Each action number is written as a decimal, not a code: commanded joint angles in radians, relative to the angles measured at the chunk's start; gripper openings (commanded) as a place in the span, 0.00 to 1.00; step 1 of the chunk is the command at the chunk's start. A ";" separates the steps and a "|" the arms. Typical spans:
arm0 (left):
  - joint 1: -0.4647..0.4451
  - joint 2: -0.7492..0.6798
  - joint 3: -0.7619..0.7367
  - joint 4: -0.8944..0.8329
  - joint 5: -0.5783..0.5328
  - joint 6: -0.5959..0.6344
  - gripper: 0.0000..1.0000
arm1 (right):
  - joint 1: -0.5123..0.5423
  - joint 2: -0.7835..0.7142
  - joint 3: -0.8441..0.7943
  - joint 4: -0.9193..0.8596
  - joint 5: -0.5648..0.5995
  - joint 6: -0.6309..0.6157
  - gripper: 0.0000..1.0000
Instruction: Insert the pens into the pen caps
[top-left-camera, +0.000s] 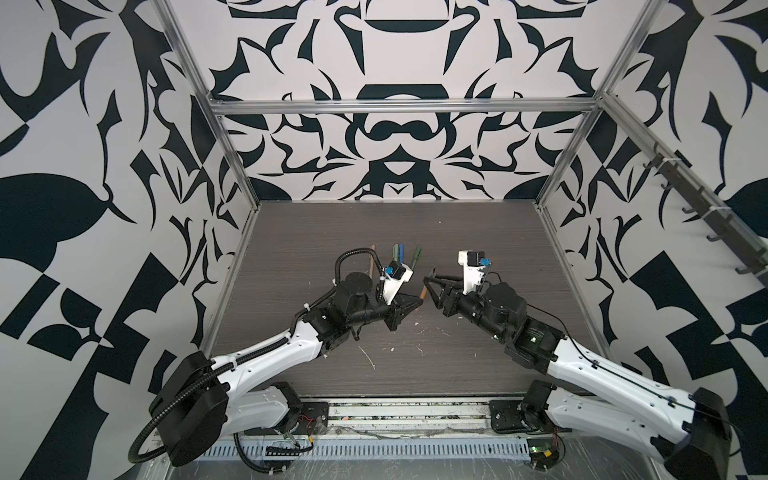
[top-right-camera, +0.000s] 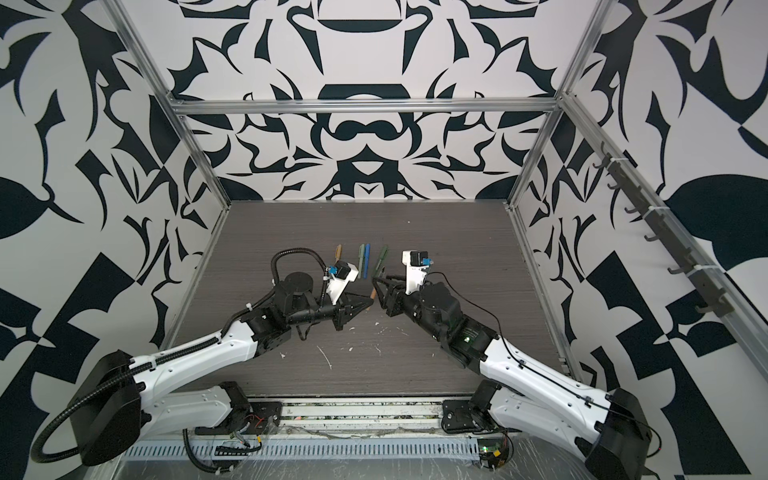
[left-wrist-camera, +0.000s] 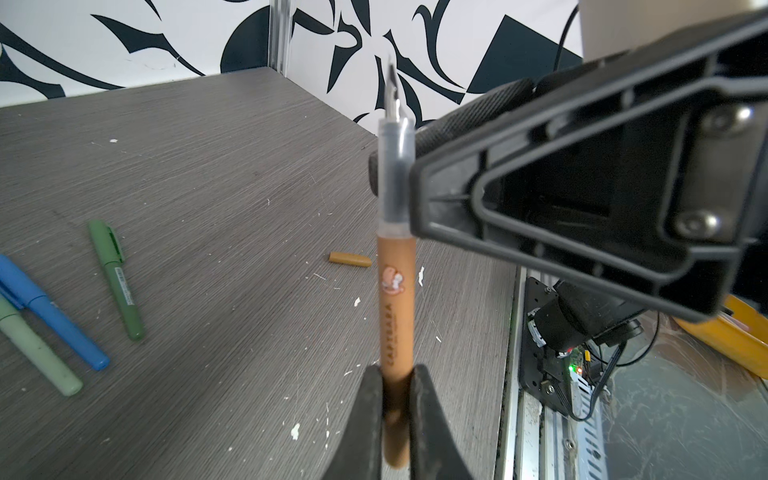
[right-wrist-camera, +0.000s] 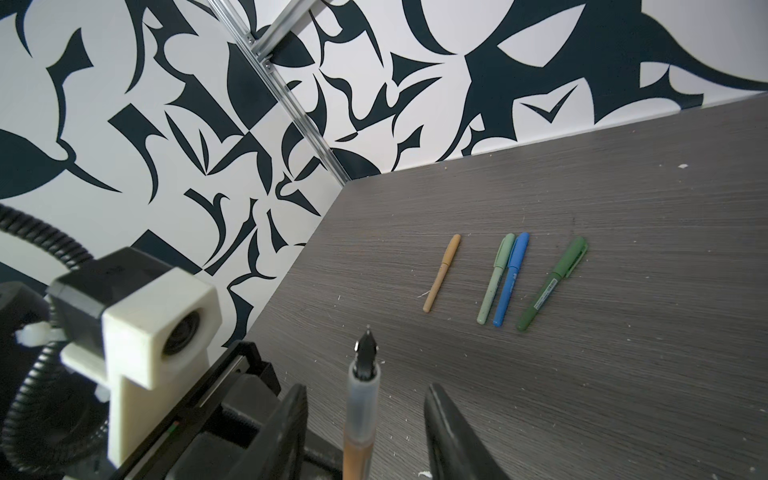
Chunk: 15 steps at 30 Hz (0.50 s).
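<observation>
The left claw (left-wrist-camera: 394, 376) grips the orange-brown pen (left-wrist-camera: 395, 299), the right claw (right-wrist-camera: 365, 390) released with jaws either side of its nib

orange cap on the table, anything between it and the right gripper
Nothing lies on or against the orange cap. But the right gripper is open around the tip of the orange pen held in the left gripper, so that pen is in its way.

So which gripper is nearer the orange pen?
Left. The left gripper is shut on the orange pen, low on its barrel. The right gripper has open jaws straddling the nib end, not touching.
</observation>
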 joint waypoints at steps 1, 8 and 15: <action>-0.004 -0.028 0.003 0.000 0.022 0.009 0.01 | -0.008 0.008 0.047 0.065 -0.022 0.023 0.46; -0.004 -0.031 0.003 -0.007 0.033 0.018 0.01 | -0.023 0.032 0.057 0.071 -0.043 0.034 0.36; -0.004 -0.023 0.008 -0.018 0.039 0.007 0.20 | -0.033 0.037 0.056 0.077 -0.083 0.051 0.02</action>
